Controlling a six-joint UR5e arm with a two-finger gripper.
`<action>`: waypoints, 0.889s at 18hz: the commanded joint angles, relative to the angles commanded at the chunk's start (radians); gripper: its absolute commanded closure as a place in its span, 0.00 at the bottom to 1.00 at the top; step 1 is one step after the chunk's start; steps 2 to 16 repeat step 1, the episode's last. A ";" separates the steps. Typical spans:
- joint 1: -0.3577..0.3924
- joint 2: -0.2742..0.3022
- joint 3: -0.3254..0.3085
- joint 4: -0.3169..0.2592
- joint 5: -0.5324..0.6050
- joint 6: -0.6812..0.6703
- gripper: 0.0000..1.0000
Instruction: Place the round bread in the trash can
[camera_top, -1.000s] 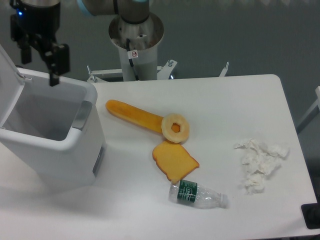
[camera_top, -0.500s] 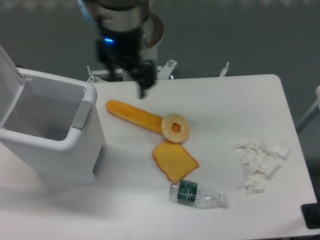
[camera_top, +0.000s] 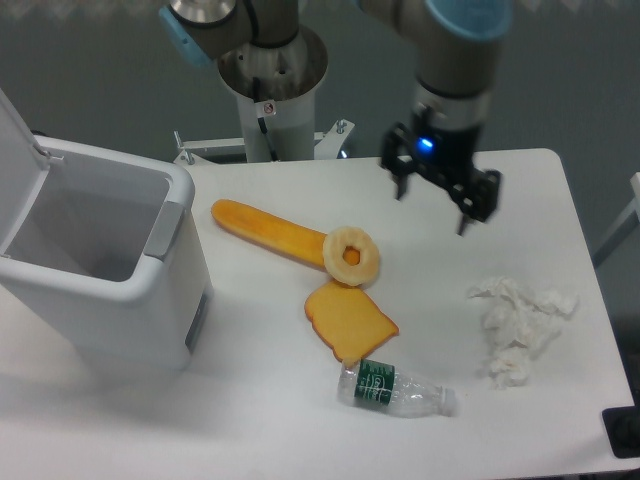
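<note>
The trash can is a boxy white bin at the table's left, with its lid hinged open and a pale grey-blue interior. The round bread, a pale ring, lies mid-table, and the visible part of the bin's inside shows none. My gripper hangs over the back right of the table, far right of the bin. Its jaws are spread and hold nothing.
A long orange bread stick, a pale ring donut and a square toast slice lie mid-table. A plastic bottle lies near the front. Crumpled tissue sits at the right. The arm's base column stands behind the table.
My gripper has swept from above the open bin at the left, across the table's back, to the back right. It is empty in all frames. Nothing on the table has moved.
</note>
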 joint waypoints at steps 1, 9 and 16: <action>0.008 -0.028 0.012 0.002 0.015 0.015 0.00; 0.008 -0.028 0.012 0.002 0.015 0.015 0.00; 0.008 -0.028 0.012 0.002 0.015 0.015 0.00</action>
